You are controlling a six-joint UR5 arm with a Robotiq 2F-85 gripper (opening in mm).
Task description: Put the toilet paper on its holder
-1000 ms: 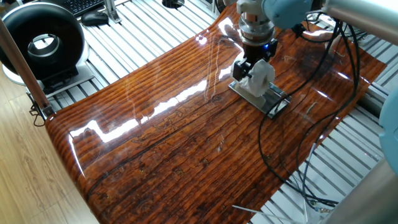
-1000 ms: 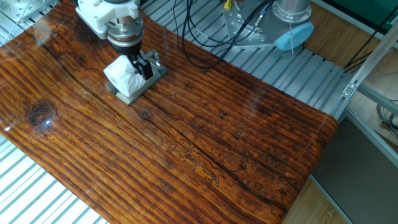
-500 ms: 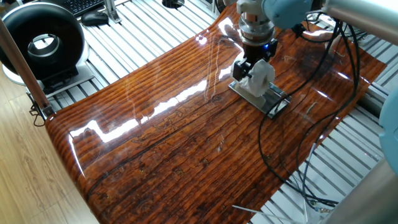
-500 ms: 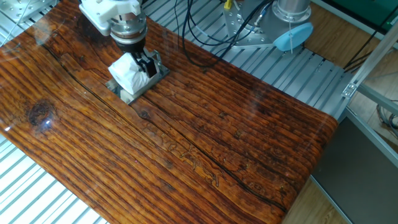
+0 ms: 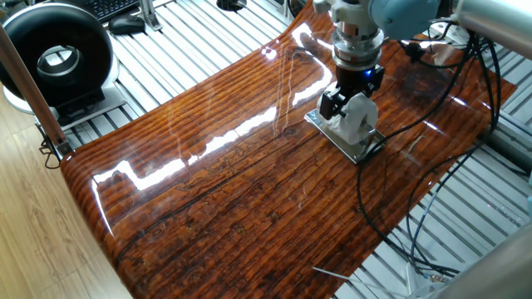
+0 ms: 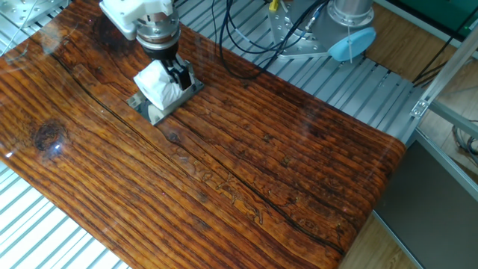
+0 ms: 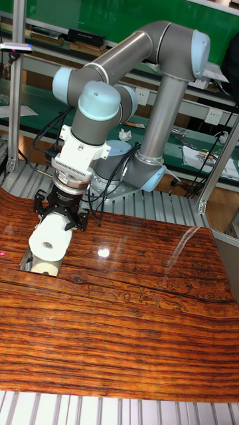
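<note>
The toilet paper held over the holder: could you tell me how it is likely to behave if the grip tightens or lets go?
The toilet paper looks soft, so the claw would probably dent it. Being a cylinder, it may roll if released off the holder. It probably weighs little for its bulk.

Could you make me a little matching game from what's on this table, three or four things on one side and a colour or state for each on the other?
Things:
1. toilet paper
2. holder
3. gripper
4. table

Descriptions:
A. shiny silver, lying flat on the wood
B. glossy red-brown wood grain with light glare
C. white, held between two black fingers
D. black fingers shut around something soft, just above the bracket

Pairs: 1-C, 2-A, 3-D, 4-B
</note>
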